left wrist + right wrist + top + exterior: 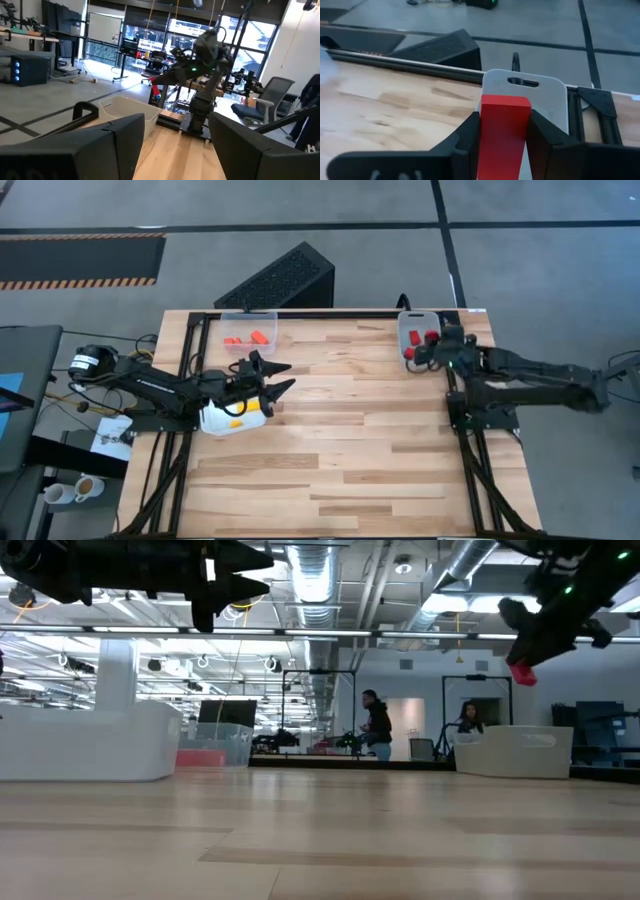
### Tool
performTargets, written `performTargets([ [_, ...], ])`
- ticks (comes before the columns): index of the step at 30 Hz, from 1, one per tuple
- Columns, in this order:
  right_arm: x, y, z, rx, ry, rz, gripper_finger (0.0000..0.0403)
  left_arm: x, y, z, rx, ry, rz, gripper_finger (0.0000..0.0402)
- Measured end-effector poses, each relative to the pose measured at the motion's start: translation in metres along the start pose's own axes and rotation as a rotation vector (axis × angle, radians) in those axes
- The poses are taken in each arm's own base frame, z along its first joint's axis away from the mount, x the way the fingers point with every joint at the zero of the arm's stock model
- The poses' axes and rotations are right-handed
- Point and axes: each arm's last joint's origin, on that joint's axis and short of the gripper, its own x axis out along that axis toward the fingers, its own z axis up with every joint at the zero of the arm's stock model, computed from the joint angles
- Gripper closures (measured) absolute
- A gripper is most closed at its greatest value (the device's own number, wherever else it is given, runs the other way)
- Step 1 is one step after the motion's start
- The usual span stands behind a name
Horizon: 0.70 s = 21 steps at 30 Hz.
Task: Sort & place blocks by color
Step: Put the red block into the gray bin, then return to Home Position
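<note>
My right gripper (412,358) is shut on a red block (504,127) and hangs in the air over the near end of a white bin (417,330) at the table's far right. That bin holds other red blocks (430,336). In the low view the red block (522,673) is well above the tabletop. My left gripper (288,376) is open and raised at the table's left, its fingers pointing right and touching nothing. Orange blocks (250,338) lie in a clear bin (248,318) at the far edge. A yellow piece (240,408) shows in a white bin (222,422) under my left wrist. My right gripper pinches the red block between its two fingers, one on each of two opposite side faces (487,135). The block's end (505,102) sticks out past the fingertips. It is lifted clear of the table and the bin.
A black perforated box (280,280) lies on the floor beyond the far edge. The middle and near parts of the wooden tabletop (350,450) are bare boards. People show in the room behind the table (378,725). A side table with cups stands left of the table (70,490).
</note>
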Motion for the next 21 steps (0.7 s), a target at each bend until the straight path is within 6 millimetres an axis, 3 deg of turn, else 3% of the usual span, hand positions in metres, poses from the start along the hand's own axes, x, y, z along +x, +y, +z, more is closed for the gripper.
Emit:
performTargets([
  [11,0.063,-0.007,0.002,-0.049,0.209,0.002,0.0231,0.000,0.000,-0.001,-0.005,0.007,0.009,0.0193],
  [21,0.087,-0.015,-0.003,-0.085,0.340,-0.031,0.0197,0.000,0.001,-0.005,0.001,0.045,0.017,0.0193],
])
